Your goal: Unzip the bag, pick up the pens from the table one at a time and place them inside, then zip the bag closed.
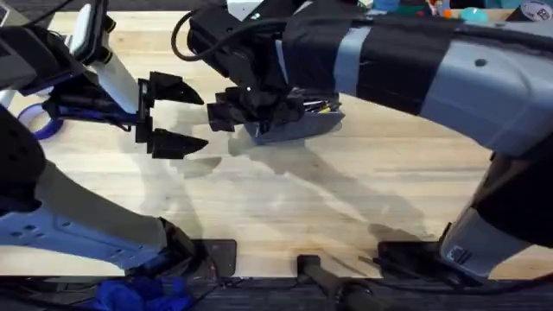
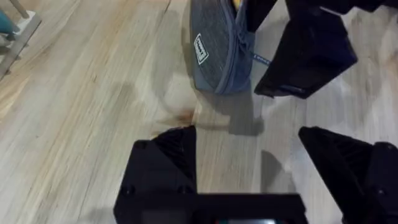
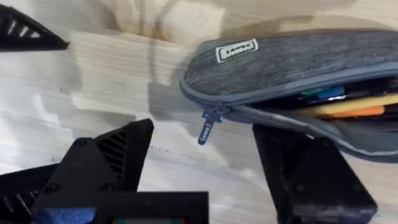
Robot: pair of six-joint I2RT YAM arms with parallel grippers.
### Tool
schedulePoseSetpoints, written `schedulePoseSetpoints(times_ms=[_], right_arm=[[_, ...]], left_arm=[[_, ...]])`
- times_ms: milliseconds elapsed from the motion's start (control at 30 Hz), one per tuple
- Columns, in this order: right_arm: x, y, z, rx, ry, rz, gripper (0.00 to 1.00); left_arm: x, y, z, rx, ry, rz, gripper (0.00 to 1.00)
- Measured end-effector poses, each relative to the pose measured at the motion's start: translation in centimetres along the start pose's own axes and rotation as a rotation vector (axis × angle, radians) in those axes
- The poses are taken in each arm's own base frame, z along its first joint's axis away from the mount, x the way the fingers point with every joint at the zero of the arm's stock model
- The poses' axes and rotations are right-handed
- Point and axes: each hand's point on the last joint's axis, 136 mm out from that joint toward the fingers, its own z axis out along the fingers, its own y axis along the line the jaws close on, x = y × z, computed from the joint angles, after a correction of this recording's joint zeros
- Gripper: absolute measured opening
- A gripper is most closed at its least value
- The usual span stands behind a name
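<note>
The blue-grey bag (image 1: 294,123) lies on the wooden table (image 1: 285,199) at centre back. Its zipper is open along the top edge, and the pull tab (image 3: 208,124) hangs at the end nearest my grippers. Pens show inside the opening, among them a yellow one (image 3: 357,102). My right gripper (image 1: 221,111) reaches across from the right and is open at the bag's left end. The pull tab lies loose between its fingers (image 3: 106,162), and one finger sits against the bag's side. My left gripper (image 1: 186,118) is open and empty just left of the bag (image 2: 217,56).
A blue tape ring (image 1: 39,121) lies near the table's left edge. Coloured objects (image 1: 449,10) line the far right edge. A white stand (image 2: 15,28) is off to the side of the left gripper. Bare wood stretches in front of the bag.
</note>
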Motion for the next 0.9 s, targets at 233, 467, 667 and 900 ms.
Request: schedulePoseSetpoints(times_ms=[233,467,667,900], right_arm=[[-0.1,0.0,0.1,0.005,-0.004,0.0,0.955],[-0.3,-0.2,1.2,0.015,0.001,0.007,0.955],[-0.9,-0.8,1.4,0.018,0.0,0.027,0.914],[-1.1,-1.1,1.4,0.019,0.001,0.037,0.803]], left_arm=[[0.0,0.0,0.0,0.0,0.0,0.0,0.994],[0.0,0.0,0.0,0.0,0.0,0.0,0.994],[0.0,0.0,0.0,0.0,0.0,0.0,0.993],[0.0,0.0,0.0,0.0,0.0,0.0,0.992]])
